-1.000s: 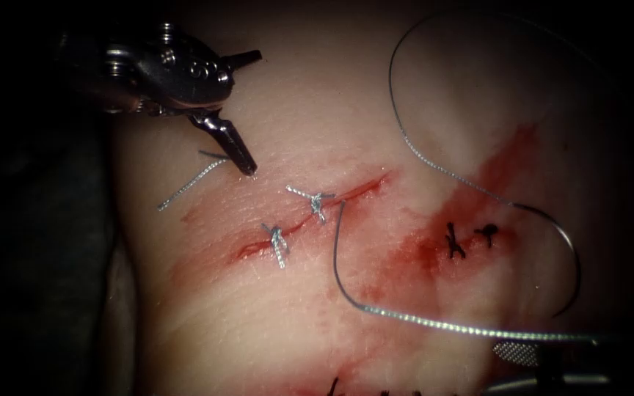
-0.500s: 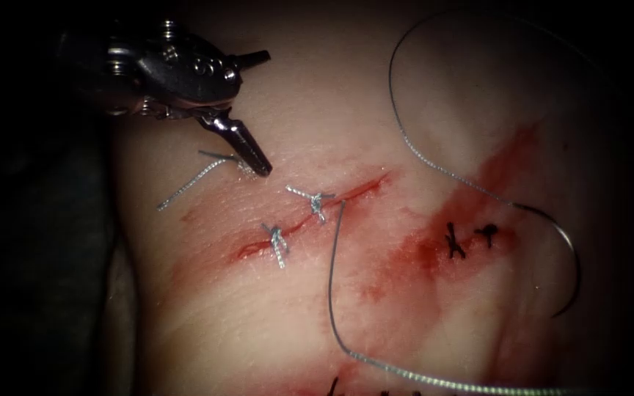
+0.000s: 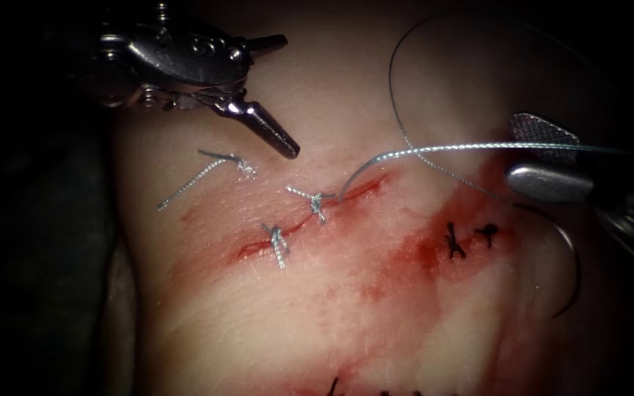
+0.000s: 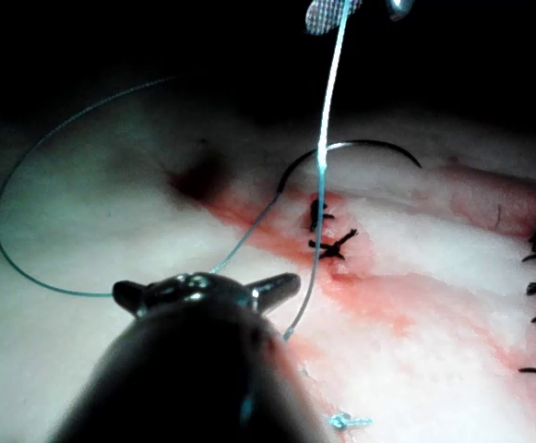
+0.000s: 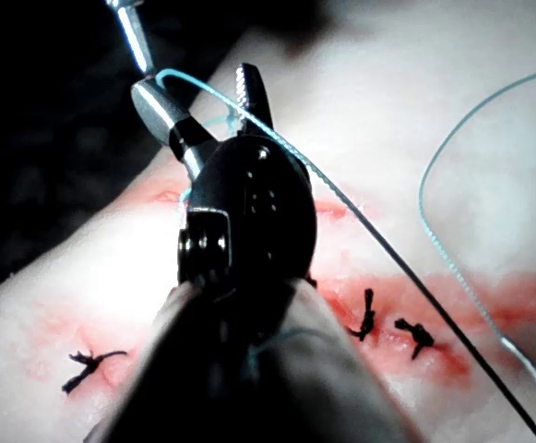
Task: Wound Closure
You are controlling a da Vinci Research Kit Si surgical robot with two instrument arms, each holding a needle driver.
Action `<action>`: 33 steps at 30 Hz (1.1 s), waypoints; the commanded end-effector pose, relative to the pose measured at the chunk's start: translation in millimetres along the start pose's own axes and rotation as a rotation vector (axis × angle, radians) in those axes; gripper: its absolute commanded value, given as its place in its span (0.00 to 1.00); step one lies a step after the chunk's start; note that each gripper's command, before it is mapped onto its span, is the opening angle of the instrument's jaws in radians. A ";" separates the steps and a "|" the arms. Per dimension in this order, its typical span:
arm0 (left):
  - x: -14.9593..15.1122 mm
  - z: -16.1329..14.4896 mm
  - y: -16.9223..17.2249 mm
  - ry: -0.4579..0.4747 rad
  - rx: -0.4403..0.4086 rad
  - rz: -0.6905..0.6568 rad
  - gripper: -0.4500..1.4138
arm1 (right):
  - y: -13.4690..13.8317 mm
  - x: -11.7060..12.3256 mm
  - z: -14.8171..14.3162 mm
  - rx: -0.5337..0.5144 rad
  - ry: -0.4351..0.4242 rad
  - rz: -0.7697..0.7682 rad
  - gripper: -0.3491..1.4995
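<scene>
A loose cut end of thread (image 3: 198,174) lies on the tissue (image 3: 258,323), left of the cut (image 3: 365,188) and apart from it.

Left tool (image 3: 288,95): it hangs above the tissue, up and left of the cut. The jaws are spread wide, one pointing down toward the tissue and one pointing away. They grasp nothing and touch nothing. The left wrist view shows the same tool (image 4: 208,281) with both jaws splayed sideways.

Along the cut sit two tied knots (image 3: 278,242), each with short tails. The upper right stretch of the cut is unstitched.

The thread (image 3: 434,149) leaves the tissue at the cut just right of the second knot, rises, and runs taut to the right. A slack loop of it curves over the tissue farther up.

Two dark stitches (image 3: 455,242) sit in the red fluid (image 3: 420,257), right of the cut.

Right tool (image 3: 515,150): the jaws stand apart. The thread passes between them, close to the ribbed face of the upper jaw. The right wrist view shows this tool (image 5: 194,88) with jaws released in a V and the thread laid across them.

The needle (image 3: 575,275) lies free on the tissue, well right of the cut, held by neither tool.
</scene>
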 end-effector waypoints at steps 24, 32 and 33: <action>8.1 -9.2 13.0 0.082 -0.452 -0.480 0.60 | 6.7 0.9 1.2 -0.218 0.080 -0.055 0.72; 6.0 -2.4 19.0 -0.030 -0.640 -0.441 0.40 | 7.8 1.0 1.3 -0.232 0.086 -0.058 0.74; 6.0 -2.4 19.0 -0.030 -0.640 -0.441 0.40 | 7.8 1.0 1.3 -0.232 0.086 -0.058 0.74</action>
